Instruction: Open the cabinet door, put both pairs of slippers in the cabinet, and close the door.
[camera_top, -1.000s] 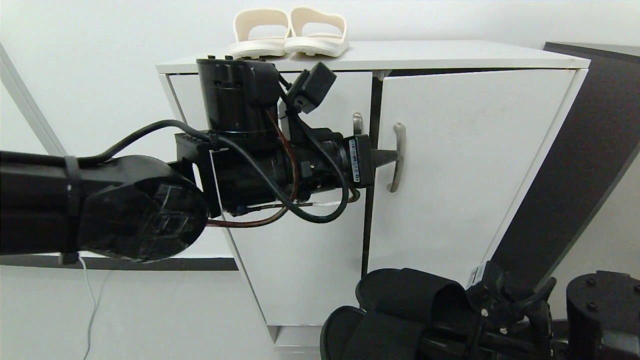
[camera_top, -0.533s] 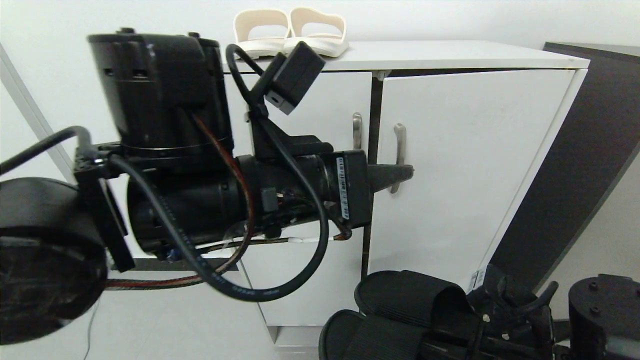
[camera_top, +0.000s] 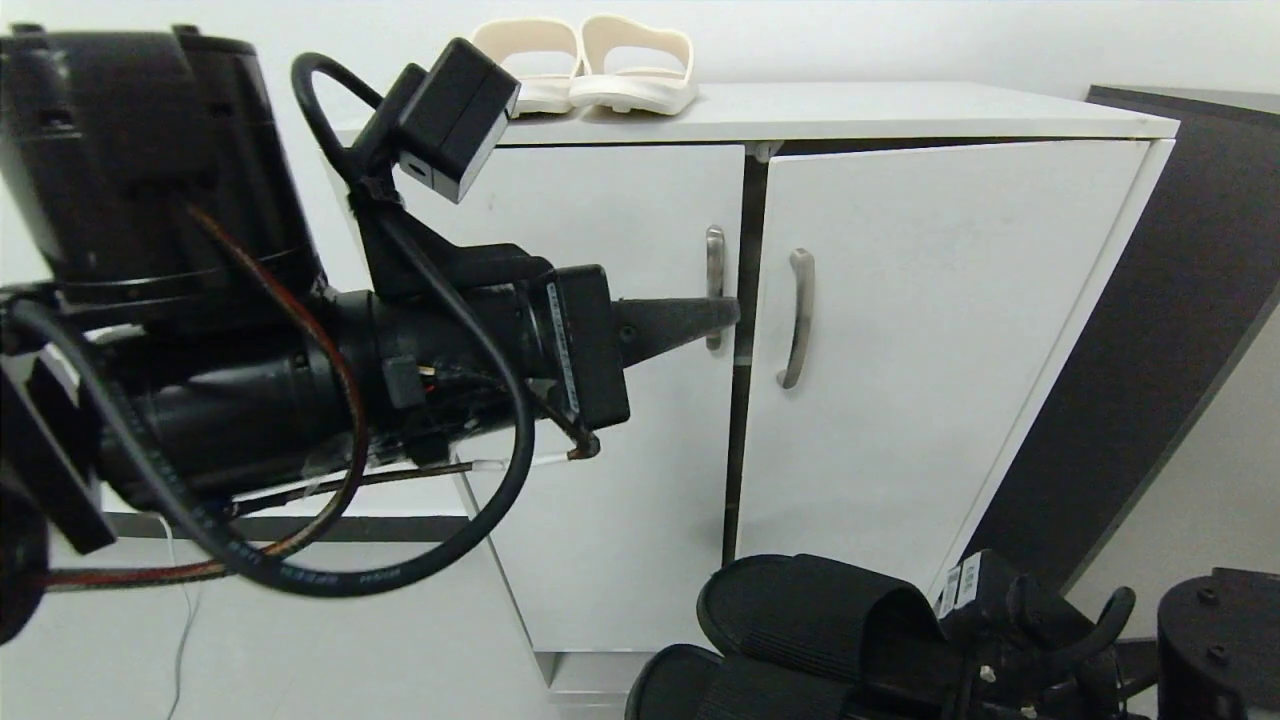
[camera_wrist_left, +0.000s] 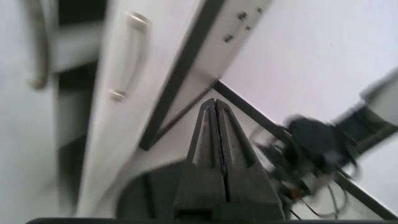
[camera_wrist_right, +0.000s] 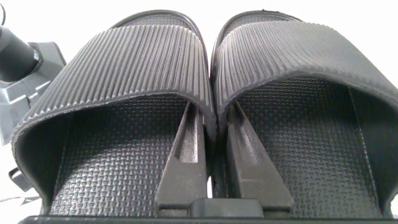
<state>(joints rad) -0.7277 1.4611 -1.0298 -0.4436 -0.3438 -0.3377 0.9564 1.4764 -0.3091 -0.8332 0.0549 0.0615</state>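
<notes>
While the left gripper (camera_top: 728, 313) hangs in front of the cabinet (camera_top: 900, 108), its two fingers are pressed flat together with nothing between them; the left wrist view shows the same closed pair (camera_wrist_left: 215, 106) meeting along one thin seam. Seen from the head, the gripper's tip lies across the lower part of the left handle (camera_top: 714, 255), on the cabinet's left door (camera_top: 600, 480). Whether it touches the metal cannot be told. The right handle (camera_top: 795, 318) stands just beside it on the cabinet's right door (camera_top: 930, 330), with no gripper on it. A dark gap runs between the two doors and along the top edge of the right one.

On top of the cabinet, towards its left end, the cream slippers (camera_top: 590, 65) sit side by side, touching each other, toes pointing away from the cabinet's front.

Low in front of the cabinet's right door, the right gripper (camera_wrist_right: 213, 111) grips the black slippers (camera_top: 820, 610). In the right wrist view one finger (camera_wrist_right: 186, 155) reaches inside each slipper, and the two adjoining inner walls are pinched between them. The ribbed straps (camera_wrist_right: 143, 68) arch over both fingers, and the pair is held level, soles down.

A dark panel (camera_top: 1150, 330) stands against the cabinet's right side
</notes>
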